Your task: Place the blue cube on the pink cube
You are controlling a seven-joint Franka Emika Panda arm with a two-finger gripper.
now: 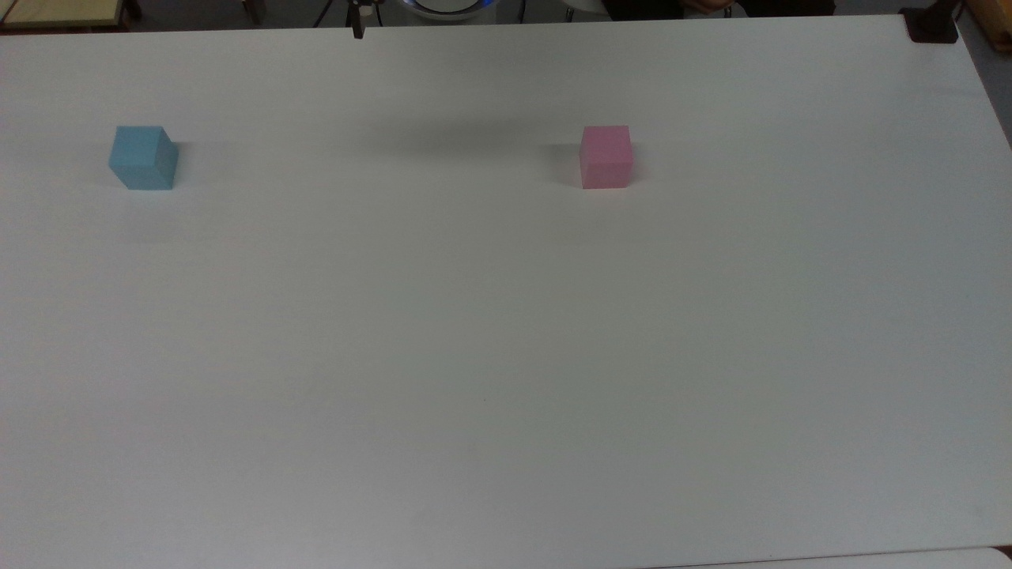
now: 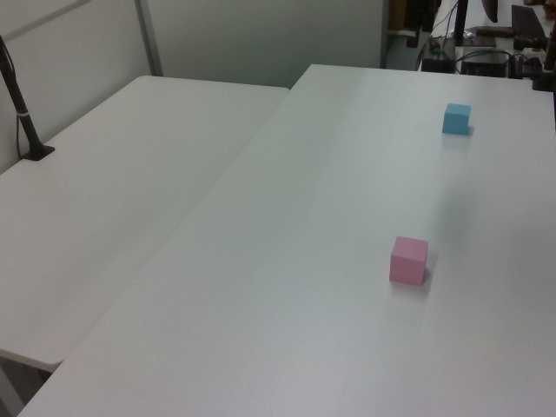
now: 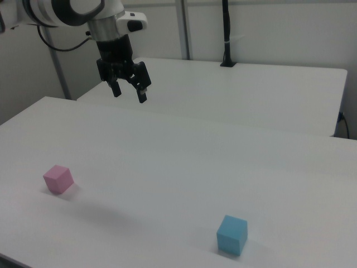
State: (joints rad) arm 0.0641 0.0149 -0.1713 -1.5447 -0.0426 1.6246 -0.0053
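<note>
Cubes apart, hand raised and empty

Cubes sit well apart on a wide white counter (image 1: 506, 356), each flat on one face with bare surface all round. In the top view the blue cube (image 1: 143, 157) is near the top view's left edge and the pink cube (image 1: 606, 156) is right of centre, both in the same far band of the counter. In the left view the blue cube (image 2: 456, 118) lies farther back and the pink cube (image 2: 408, 260) nearer the camera. In the right view the pink cube (image 3: 58, 178) is at the right view's left and the blue cube (image 3: 232, 235) is low and right of centre.

In the right view the hand (image 3: 127, 89) hangs high above the counter, pointing down, its two dark fingers (image 3: 115, 87) spread with nothing between them. It is well clear of both cubes and appears roughly midway between them.

Judged from this layout, the task has not begun: the blue cube is untouched and the pink cube's top is free. The spread fingers suit a grasp from above, and the open space around the blue cube leaves room for them to straddle it. A second white counter (image 2: 113, 191) adjoins the first.
</note>
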